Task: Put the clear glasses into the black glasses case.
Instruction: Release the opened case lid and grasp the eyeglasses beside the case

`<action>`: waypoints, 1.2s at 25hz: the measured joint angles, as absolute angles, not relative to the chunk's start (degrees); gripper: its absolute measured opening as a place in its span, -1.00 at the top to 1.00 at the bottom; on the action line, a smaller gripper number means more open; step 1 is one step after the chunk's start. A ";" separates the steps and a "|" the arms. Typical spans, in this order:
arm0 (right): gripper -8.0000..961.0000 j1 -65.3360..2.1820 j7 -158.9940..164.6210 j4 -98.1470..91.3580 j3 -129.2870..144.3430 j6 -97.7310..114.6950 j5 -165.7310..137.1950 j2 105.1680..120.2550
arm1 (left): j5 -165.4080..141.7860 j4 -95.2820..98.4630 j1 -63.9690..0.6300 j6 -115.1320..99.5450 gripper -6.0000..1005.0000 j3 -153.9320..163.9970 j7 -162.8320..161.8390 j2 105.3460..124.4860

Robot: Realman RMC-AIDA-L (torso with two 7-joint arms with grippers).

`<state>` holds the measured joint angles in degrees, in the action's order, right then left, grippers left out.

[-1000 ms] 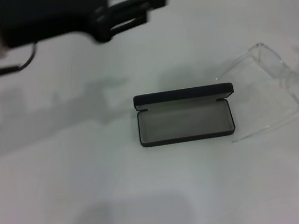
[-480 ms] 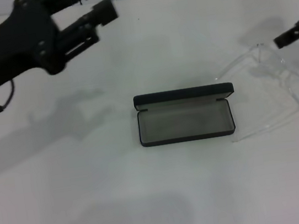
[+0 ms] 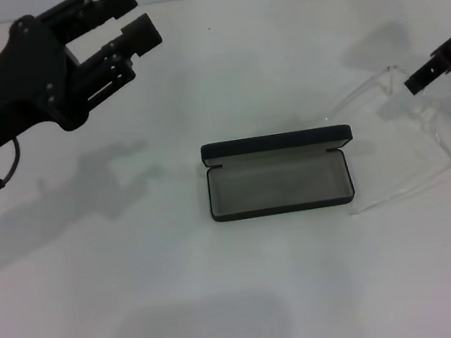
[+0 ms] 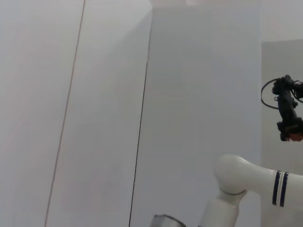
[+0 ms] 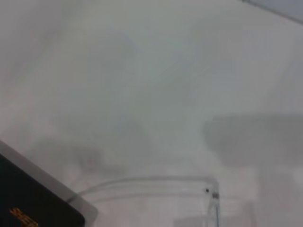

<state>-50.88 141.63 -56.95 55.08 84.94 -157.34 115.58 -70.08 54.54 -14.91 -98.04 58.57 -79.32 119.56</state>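
The black glasses case (image 3: 277,174) lies open in the middle of the white table (image 3: 228,303), its grey lining facing up and its lid standing up along the far edge. In the right wrist view a corner of the case (image 5: 33,201) shows with small orange lettering on it.

The clear glasses (image 3: 426,128) rest on the table just to the right of the case, apart from it, with their arms unfolded and pointing toward the case (the nearer arm ends close to the case's right front corner). The front of the glasses faces away to the right. The right wrist view picks up one clear arm and its hinge (image 5: 208,191) lying on the table beside the case corner.

The left gripper (image 3: 130,16) hangs above the far left part of the table, well apart from both the case and the glasses. Its two black fingers (image 3: 139,34) stand apart with a clear gap between them, and nothing is held there. The left wrist view looks out at a pale wall and the white arm (image 4: 246,177) of the robot, with none of the task's things in it.

The right gripper (image 3: 440,63) reaches in from the right edge, over the far side of the glasses. Only a dark tip of it shows, so whether it is apart or together cannot be told.
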 joint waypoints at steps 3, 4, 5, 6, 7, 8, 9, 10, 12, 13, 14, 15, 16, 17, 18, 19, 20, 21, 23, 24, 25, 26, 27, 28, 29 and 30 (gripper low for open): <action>-0.43 -51.24 141.81 -54.22 56.56 83.14 -157.60 115.59 | -70.01 52.92 -15.70 -98.26 0.02 58.63 -78.97 119.52; -0.42 -51.50 141.81 -53.08 56.98 82.42 -157.63 115.59 | -70.04 52.67 -15.89 -98.30 0.02 58.73 -78.96 119.51; -0.42 -51.76 141.82 -51.96 57.34 81.80 -157.63 115.59 | -70.13 52.58 -16.00 -98.32 0.02 58.79 -78.95 119.51; -0.41 -52.02 141.82 -50.98 57.57 81.18 -157.65 115.59 | -70.28 52.46 -16.13 -98.34 0.02 58.85 -78.95 119.50; -0.40 -52.29 141.82 -49.88 57.79 80.50 -157.66 115.59 | -70.39 52.26 -16.26 -98.36 0.02 58.90 -78.95 119.50; -0.39 -52.48 141.81 -48.86 58.02 79.80 -157.67 115.59 | -70.42 52.02 -16.34 -98.36 0.02 58.92 -78.94 119.49; -0.38 -52.52 141.80 -48.51 58.25 79.49 -157.68 115.59 | -70.49 51.80 -16.41 -98.37 0.02 58.94 -78.91 119.49; -0.38 -52.59 141.80 -48.04 58.62 78.96 -157.70 115.59 | -70.62 51.52 -16.47 -98.38 0.03 58.95 -78.79 119.50; -0.36 -52.75 141.81 -47.10 59.23 78.19 -157.74 115.58 | -70.86 50.86 -16.58 -98.39 0.03 58.99 -78.22 119.54; -0.35 -52.86 141.82 -46.72 59.36 78.03 -157.77 115.57 | -70.92 50.32 -16.65 -98.40 0.03 59.02 -77.87 119.56; -0.35 -52.98 141.83 -46.37 59.44 77.90 -157.79 115.57 | -70.92 49.93 -16.75 -98.41 0.03 59.03 -77.67 119.56; -0.35 -53.04 141.83 -46.17 59.46 77.85 -157.81 115.57 | -70.92 49.27 -16.92 -98.42 0.03 59.04 -77.37 119.56; -0.35 -53.07 141.84 -46.10 59.47 77.84 -157.82 115.57 | -70.90 48.72 -17.08 -98.43 0.03 59.05 -77.15 119.55; -0.35 -53.10 141.85 -46.08 59.48 77.83 -157.82 115.57 | -70.88 48.44 -17.15 -98.43 0.03 59.06 -77.07 119.54; -0.35 -53.10 141.87 -46.07 59.48 77.83 -157.83 115.57 | -70.83 48.16 -17.20 -98.44 0.03 59.06 -77.01 119.53; -0.34 -53.09 141.92 -46.06 59.49 77.82 -157.83 115.57 | -70.79 48.02 -17.22 -98.44 0.03 59.06 -76.99 119.52; -0.33 -53.06 141.98 -46.05 59.50 77.83 -157.84 115.57 | -70.76 47.94 -17.23 -98.44 0.03 59.06 -76.97 119.52; -0.32 -53.01 142.06 -46.05 59.50 77.82 -157.85 115.57 | -70.72 47.92 -17.23 -98.44 0.03 59.06 -76.97 119.56; -0.30 -52.89 142.34 -46.03 59.60 77.80 -157.85 115.57 | -70.60 47.91 -17.23 -98.44 0.04 59.06 -76.95 119.60; -0.29 -52.84 142.49 -46.03 59.70 77.80 -157.85 115.57 | -70.57 47.90 -17.23 -98.44 0.04 59.06 -76.95 119.63; -0.25 -52.80 142.58 -46.02 59.77 77.85 -157.85 115.57 | -70.53 47.90 -17.23 -98.44 0.04 59.06 -76.95 119.63; -0.22 -52.73 142.67 -46.01 59.80 77.99 -157.85 115.57 | -70.48 47.90 -17.23 -98.44 0.04 59.06 -76.95 119.63; -0.19 -52.67 142.81 -46.01 59.86 78.12 -157.87 115.57 | -70.47 47.90 -17.23 -98.44 0.04 59.03 -76.96 119.63; -0.15 -52.60 143.03 -46.01 59.94 78.24 -157.91 115.57 | -70.46 47.90 -17.23 -98.44 0.04 59.00 -76.96 119.63; -0.12 -52.54 143.18 -46.01 59.97 78.25 -158.09 115.57 | -70.45 47.90 -17.23 -98.44 0.05 58.95 -76.96 119.63; -0.09 -52.49 143.29 -46.01 60.02 78.23 -158.37 115.55 | -70.45 47.90 -17.23 -98.44 0.05 58.93 -76.96 119.63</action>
<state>-52.49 143.30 -46.01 60.02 78.23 -158.37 115.55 -70.45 47.90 -17.23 -98.44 58.93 -76.96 119.63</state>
